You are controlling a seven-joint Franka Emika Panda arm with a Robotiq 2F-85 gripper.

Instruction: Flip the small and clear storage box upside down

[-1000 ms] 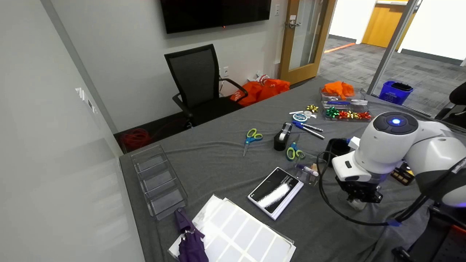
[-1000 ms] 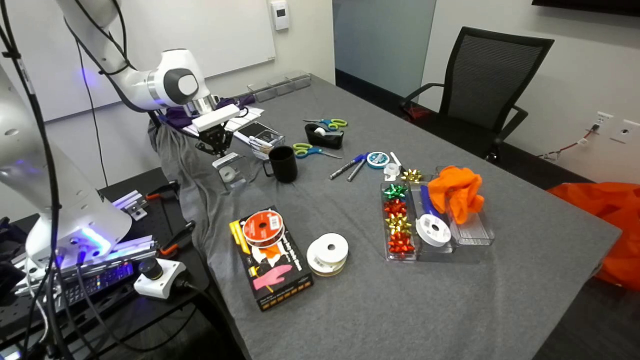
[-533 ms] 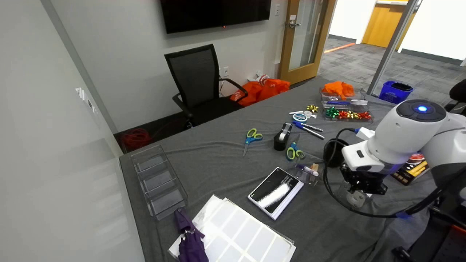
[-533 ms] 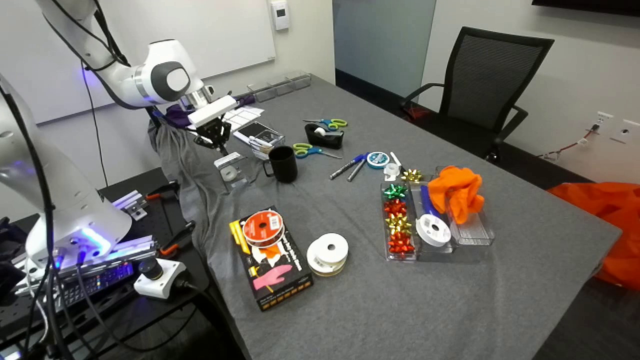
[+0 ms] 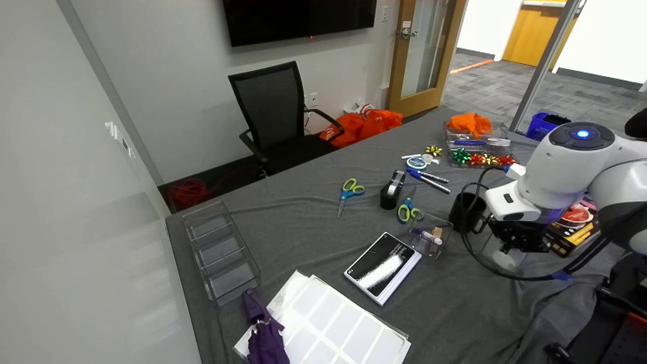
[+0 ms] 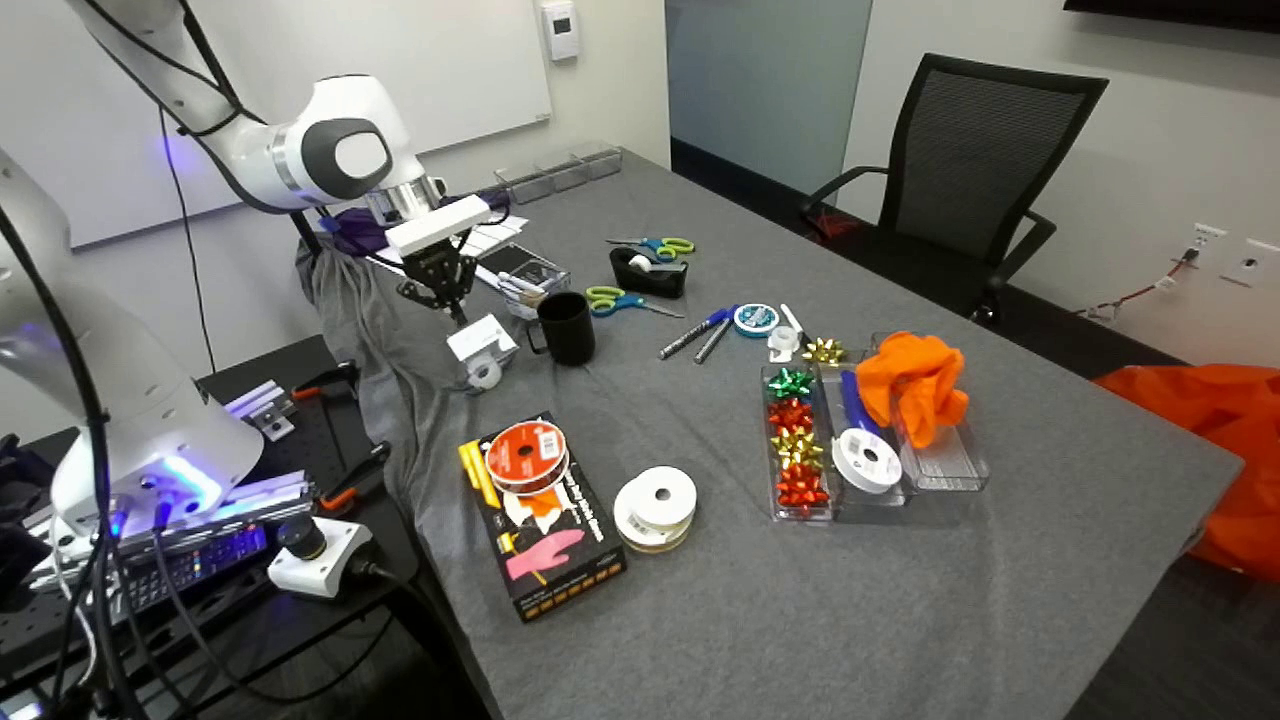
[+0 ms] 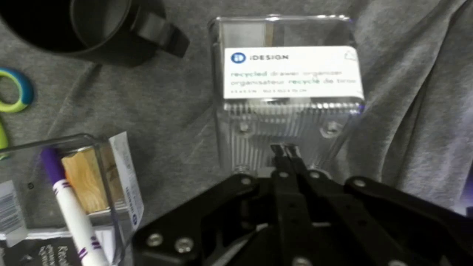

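Two fingers (image 7: 288,192) stand closed side by side; in the wrist view their tips overlap the ribbed base of the small box (image 7: 286,111), though I cannot tell whether they touch it. The box shows its labelled side too and is just beside the cup (image 6: 566,330) on the worktop (image 6: 900,600); flat or tilted, I cannot tell. In an exterior view a round white thing (image 6: 485,374) shows at its lower edge.

Closed pincer (image 7: 285,150), angled downward
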